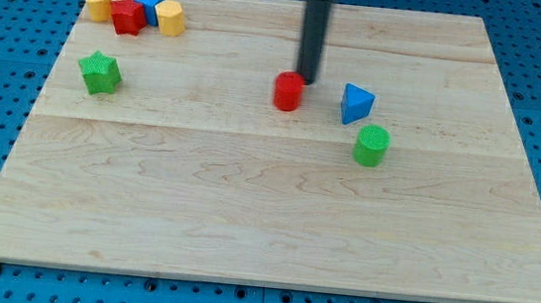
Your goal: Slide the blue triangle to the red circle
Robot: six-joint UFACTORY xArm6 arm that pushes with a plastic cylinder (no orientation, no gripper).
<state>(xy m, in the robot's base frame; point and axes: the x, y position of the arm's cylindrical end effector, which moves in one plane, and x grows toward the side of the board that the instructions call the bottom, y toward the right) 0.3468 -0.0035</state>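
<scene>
**Ana:** Camera view, and the blue triangle (357, 103) sits right of the board's middle, a small wedge with its point toward the view's right, lit paler on its upper face. The red circle (288, 91) stands near it on the view's left, a short cylinder, with a strip of bare wood between the two.

**Ben:** And the green cylinder (372, 145) is just below the triangle, toward the view's bottom right, close but apart from it.

**Ana:** Room to move? Plenty. The wooden board (244, 219) lies open across its whole lower half, and the right edge is well away from the triangle.

**Ben:** Crowding is up at the top left corner: a yellow block (99, 3), a red block (127, 15), a blue block (150, 4) and another yellow block (171, 18) huddled together, with a green star (100, 72) below them.

**Ana:** The rod comes straight down from the view's top, upright. Its tip (309, 81) rests just behind the red circle's upper right edge; touching or not, can't tell. No fingers on this arm, only the rod, holding nothing
</scene>
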